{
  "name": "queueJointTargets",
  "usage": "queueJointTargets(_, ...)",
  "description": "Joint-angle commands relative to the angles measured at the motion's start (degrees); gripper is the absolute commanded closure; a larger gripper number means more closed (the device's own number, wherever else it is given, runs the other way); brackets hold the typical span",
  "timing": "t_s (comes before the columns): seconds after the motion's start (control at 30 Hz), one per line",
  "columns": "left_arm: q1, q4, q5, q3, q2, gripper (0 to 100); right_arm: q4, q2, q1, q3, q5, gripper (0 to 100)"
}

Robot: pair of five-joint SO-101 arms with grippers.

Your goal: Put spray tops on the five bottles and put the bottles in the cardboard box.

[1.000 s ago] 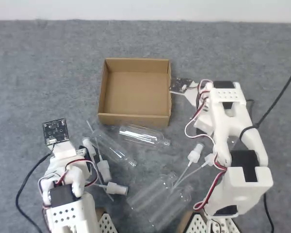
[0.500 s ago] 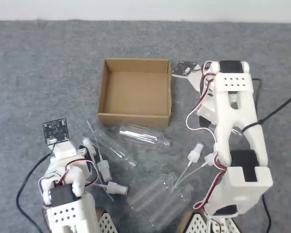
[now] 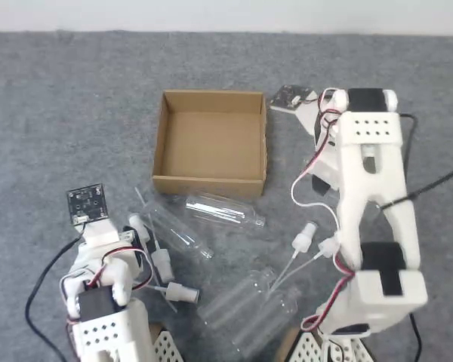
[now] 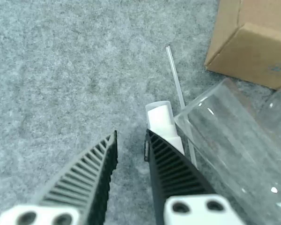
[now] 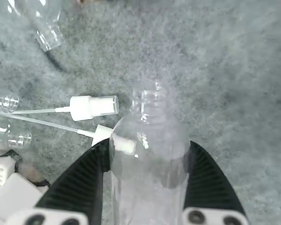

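1. Bottles of clear plastic lie on their sides on the grey tabletop in the high view, between the two arms and just in front of the cardboard box. The box is empty. Loose spray tops, each with a thin dip tube, lie scattered among the bottles. None of the bottles I can make out wears a top. I judge the task to be at its very start, with nothing capped and nothing boxed.

2. In the left wrist view, the left end effector sits low over the tabletop. Its jaws are set narrow with nothing between them. One spray top lies just beside one jaw, next to a bare bottle. A corner of the box shows beyond them.

3. In the right wrist view, the right end effector is clamped around the body of a clear held bottle. Its threaded neck is bare. Two more spray tops lie on the tabletop near it. By my reading, all five cappings and all five placements into the box are left to do.
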Motion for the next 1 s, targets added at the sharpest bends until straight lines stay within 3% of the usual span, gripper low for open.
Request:
queueJointTargets(0.0,0.0,0.3,0.0,-1.5,-1.2,91,2.2,-9.1,-0.7,0.8,-1.6,88.7)
queueJointTargets(0.47,0.0,0.3,0.0,-1.5,-1.2,91,1.7,-27.8,-0.7,14.1,-2.0,88.7)
queueJointTargets(0.97,0.0,0.3,0.0,-1.5,-1.2,91,1.8,-42.9,-0.7,15.7,-16.8,88.8)
